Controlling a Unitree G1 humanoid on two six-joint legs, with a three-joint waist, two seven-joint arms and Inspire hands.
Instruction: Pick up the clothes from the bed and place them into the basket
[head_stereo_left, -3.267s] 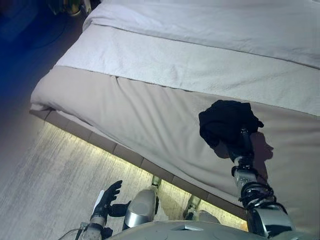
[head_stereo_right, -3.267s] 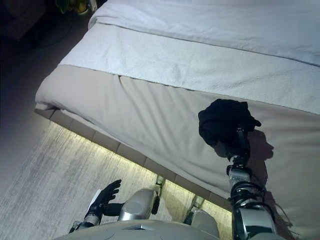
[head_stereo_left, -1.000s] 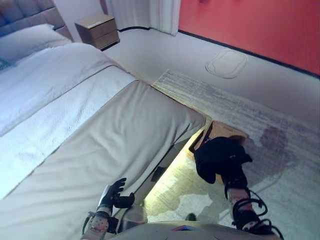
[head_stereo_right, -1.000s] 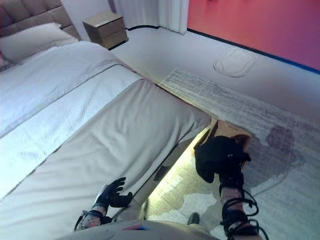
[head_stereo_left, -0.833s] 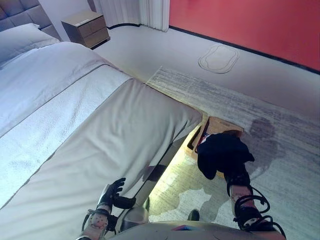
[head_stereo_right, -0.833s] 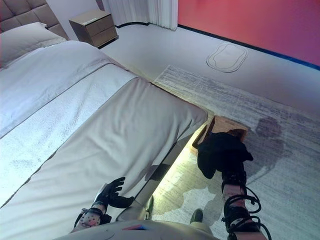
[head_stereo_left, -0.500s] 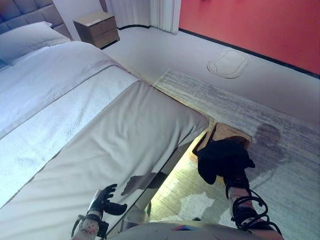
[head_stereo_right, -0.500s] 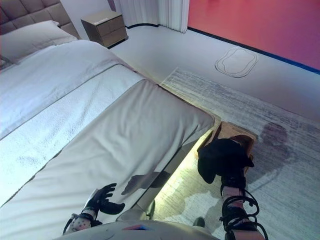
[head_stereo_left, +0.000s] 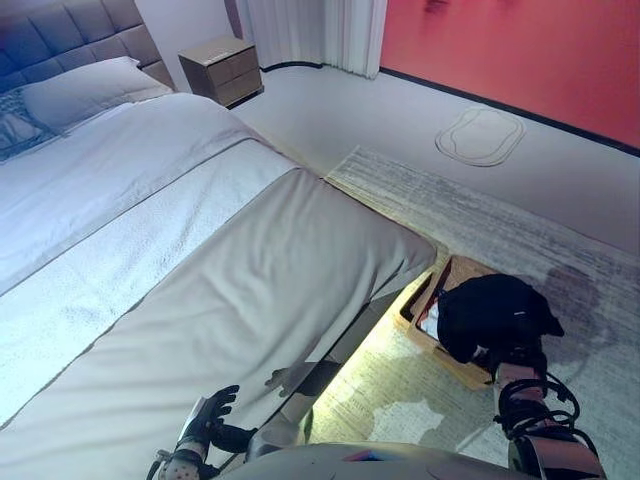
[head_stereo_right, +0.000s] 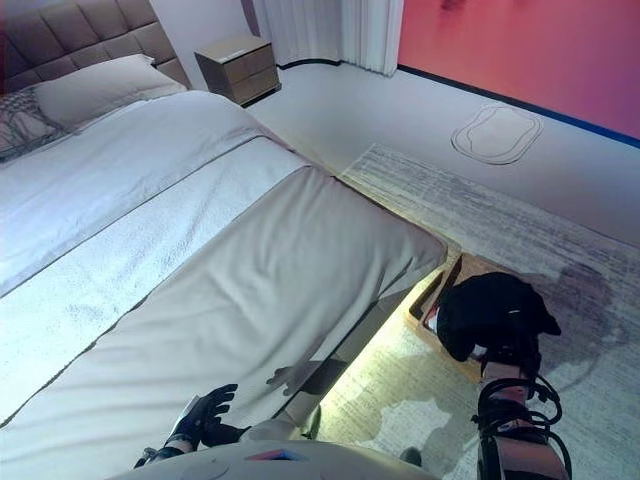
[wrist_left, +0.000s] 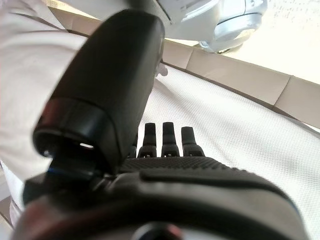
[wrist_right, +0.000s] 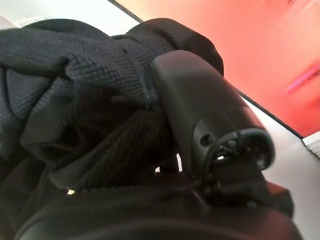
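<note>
A black garment (head_stereo_left: 495, 315) hangs bunched in my right hand (head_stereo_left: 518, 358), low at the right. In the right wrist view the thumb (wrist_right: 200, 100) presses into the black cloth (wrist_right: 75, 100), and the fingers are buried in it. The garment is over a brown basket (head_stereo_left: 432, 296) on the floor by the bed's foot corner and hides most of it. No other clothes show on the bed (head_stereo_left: 200, 270). My left hand (head_stereo_left: 205, 420) hovers low by the bed's near edge; its fingers (wrist_left: 170, 137) are straight and hold nothing.
The bed fills the left, with a beige blanket (head_stereo_right: 270, 290) at its foot and pillows (head_stereo_left: 75, 90) at the head. A nightstand (head_stereo_left: 220, 68) and curtain (head_stereo_left: 320, 25) stand at the back. A grey rug (head_stereo_left: 520, 230) lies under the basket before a red wall.
The view has swung from the bed towards its foot corner. My right hand has carried the black garment off the bed and rightwards over the basket. The left hand is still at the same height.
</note>
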